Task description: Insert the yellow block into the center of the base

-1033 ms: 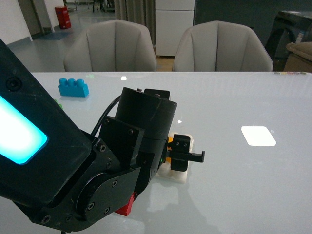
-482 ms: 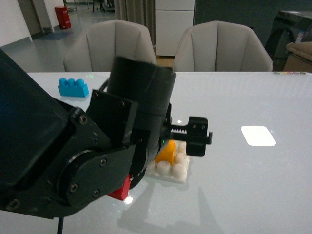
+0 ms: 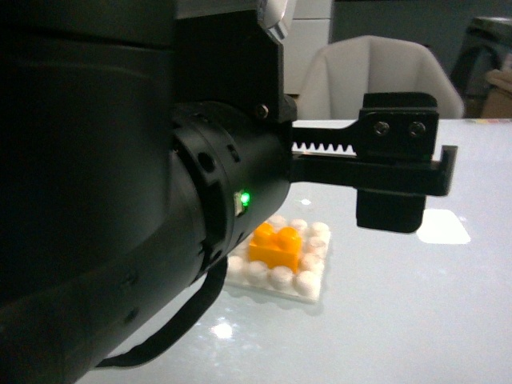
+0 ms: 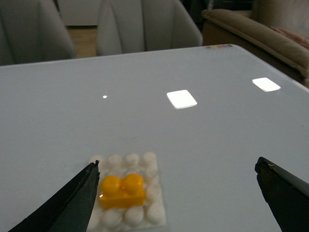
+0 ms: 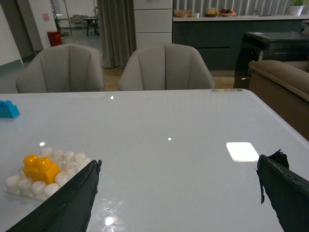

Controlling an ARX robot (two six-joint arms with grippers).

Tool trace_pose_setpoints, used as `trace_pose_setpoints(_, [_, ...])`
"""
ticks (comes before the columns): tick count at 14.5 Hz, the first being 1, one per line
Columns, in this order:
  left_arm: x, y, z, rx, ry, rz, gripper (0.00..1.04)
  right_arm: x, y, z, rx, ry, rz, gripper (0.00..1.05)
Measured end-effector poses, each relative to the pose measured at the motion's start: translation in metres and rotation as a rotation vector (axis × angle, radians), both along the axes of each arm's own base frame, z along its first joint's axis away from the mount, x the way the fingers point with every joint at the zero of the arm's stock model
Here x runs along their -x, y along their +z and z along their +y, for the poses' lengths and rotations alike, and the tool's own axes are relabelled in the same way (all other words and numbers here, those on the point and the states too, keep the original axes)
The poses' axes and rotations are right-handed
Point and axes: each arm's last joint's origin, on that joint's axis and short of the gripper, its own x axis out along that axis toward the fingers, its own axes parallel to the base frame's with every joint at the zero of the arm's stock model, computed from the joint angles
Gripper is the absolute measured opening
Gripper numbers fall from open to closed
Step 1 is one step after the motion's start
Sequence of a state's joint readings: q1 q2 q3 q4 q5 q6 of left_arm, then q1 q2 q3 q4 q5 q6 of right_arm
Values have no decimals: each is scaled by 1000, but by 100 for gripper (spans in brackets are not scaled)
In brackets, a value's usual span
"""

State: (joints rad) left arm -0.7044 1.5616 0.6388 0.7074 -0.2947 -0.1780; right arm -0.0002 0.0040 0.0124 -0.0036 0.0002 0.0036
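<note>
Left wrist view shows the yellow block (image 4: 122, 190) seated mid-base (image 4: 152, 174), fingers (image 4: 72, 200) spread wide, empty; lift straight toward twelve o'clock, avoiding nudges.

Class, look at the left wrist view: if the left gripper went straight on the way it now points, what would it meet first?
Probably the bare table. The open left gripper points past the yellow block on the base; depth is uncertain.

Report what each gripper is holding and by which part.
Nothing is held. The left gripper and right gripper are both open and empty; the yellow block sits on the base.
</note>
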Motion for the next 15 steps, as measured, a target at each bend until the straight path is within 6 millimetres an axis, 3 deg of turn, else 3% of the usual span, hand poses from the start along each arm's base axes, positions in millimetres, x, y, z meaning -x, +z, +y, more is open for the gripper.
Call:
trace_pose_setpoints(1, [21,-1,24,-27,57,16,98,0,0,0,0,0,0,98])
trace_pose_setpoints(3, [32,-2,47,-42,112,28,98,0,0,0,0,0,0,98])
trace_pose_setpoints(6, [23,1,66,25,140,31,98,0,0,0,0,0,0,98])
trace_pose_setpoints(7, [17,-6,74,47,237,-56,92,0,0,0,0,0,0,98])
trace_pose_setpoints(9, [28,-25,111,-37,386,-145,70,0,0,0,0,-2,1,98])
trace_pose_setpoints(10, [34,-24,127,-28,412,-206,59,0,0,0,0,0,0,98])
trace_pose_setpoints(15, [76,-29,180,-67,391,-186,2,0,0,0,0,0,0,98])
